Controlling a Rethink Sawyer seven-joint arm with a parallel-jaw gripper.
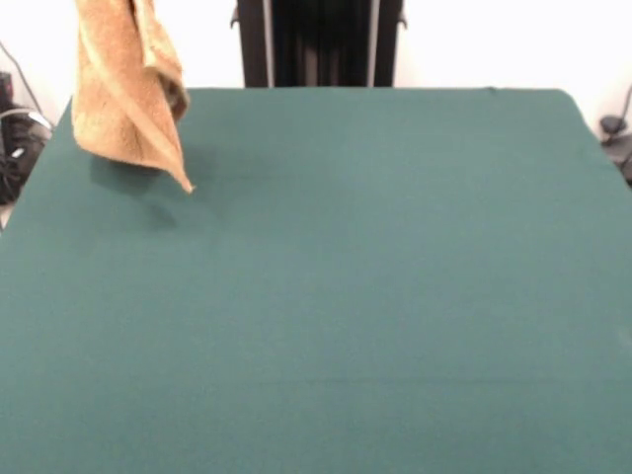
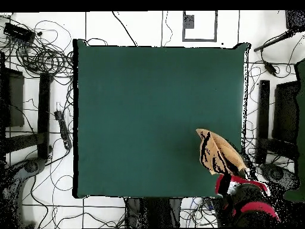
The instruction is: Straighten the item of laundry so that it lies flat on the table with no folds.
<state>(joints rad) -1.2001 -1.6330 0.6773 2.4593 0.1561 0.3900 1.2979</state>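
The item of laundry (image 1: 126, 94), a golden-orange towel, hangs bunched and folded lengthwise over the table's (image 1: 375, 296) far left corner in the front view. Its top runs out of the picture's upper edge. Its lowest corner points down toward the cloth and sits just above its own shadow. In the overhead view the towel (image 2: 219, 152) shows near the table's (image 2: 149, 113) lower right corner, hanging from the gripper (image 2: 229, 178) at the end of the red and black arm (image 2: 247, 194). The towel hides the fingers and stays up in their grip.
Dark green cloth covers the whole table. Around it on the floor lie black cables (image 2: 41, 56), and dark stands (image 2: 43, 113) line both sides. The table's edge runs close beside the hanging towel.
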